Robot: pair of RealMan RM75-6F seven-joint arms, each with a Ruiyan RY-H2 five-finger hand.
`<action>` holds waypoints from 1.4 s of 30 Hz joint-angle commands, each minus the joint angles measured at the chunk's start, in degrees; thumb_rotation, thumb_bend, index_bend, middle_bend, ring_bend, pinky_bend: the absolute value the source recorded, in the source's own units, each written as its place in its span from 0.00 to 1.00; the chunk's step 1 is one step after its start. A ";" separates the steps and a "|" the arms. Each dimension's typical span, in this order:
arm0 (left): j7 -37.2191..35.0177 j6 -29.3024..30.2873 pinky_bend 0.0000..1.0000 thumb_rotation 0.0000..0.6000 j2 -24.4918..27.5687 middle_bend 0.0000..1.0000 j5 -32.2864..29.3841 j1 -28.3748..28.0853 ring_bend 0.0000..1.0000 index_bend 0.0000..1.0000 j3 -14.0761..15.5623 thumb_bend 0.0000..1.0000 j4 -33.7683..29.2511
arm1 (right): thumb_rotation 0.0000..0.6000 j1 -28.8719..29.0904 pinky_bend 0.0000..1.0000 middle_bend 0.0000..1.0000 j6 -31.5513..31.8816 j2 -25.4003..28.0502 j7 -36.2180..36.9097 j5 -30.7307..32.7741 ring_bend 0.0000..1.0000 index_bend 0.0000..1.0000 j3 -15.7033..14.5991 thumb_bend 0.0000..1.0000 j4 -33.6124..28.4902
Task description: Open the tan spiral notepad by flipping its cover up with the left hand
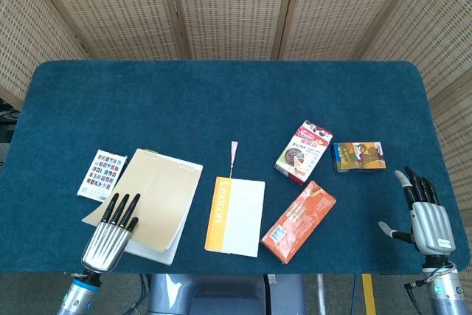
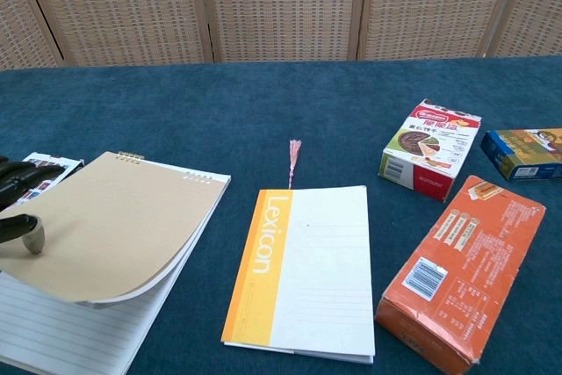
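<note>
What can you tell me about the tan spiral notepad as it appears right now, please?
The tan spiral notepad lies near the table's front left corner, its wire binding along the far edge. Its plain tan cover, apparently card, and some sheets with it are lifted and curved upward at the near end, exposing a white ruled page beneath. The left hand holds the raised edge, fingers on top and the thumb against it in the chest view. A small printed box lies at its far left corner.

The word "Lexicon" runs lengthwise in pale letters along the orange spine band of the white notebook (image 2: 303, 274), the only legible text; print on the red-and-white snack box (image 2: 430, 148), orange box (image 2: 461, 270) and blue box (image 2: 524, 153) is too small to read.
</note>
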 commanded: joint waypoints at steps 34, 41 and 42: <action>-7.10 6.58 0.03 1.00 3.70 0.00 10.86 9.68 0.00 0.78 5.41 0.67 5.05 | 1.00 -0.11 0.00 0.00 -0.01 0.06 -0.10 -0.09 0.00 0.00 -0.13 0.00 -0.21; -7.03 5.70 0.03 1.00 4.10 0.00 11.06 8.34 0.00 0.78 2.50 0.67 3.16 | 1.00 -0.13 0.00 0.00 0.02 0.09 -0.11 0.03 0.00 0.00 -0.06 0.00 -0.29; -6.81 5.43 0.03 1.00 4.30 0.00 11.09 7.89 0.00 0.78 1.74 0.67 2.43 | 1.00 -0.13 0.00 0.00 0.02 0.09 -0.10 0.03 0.00 0.00 -0.06 0.00 -0.28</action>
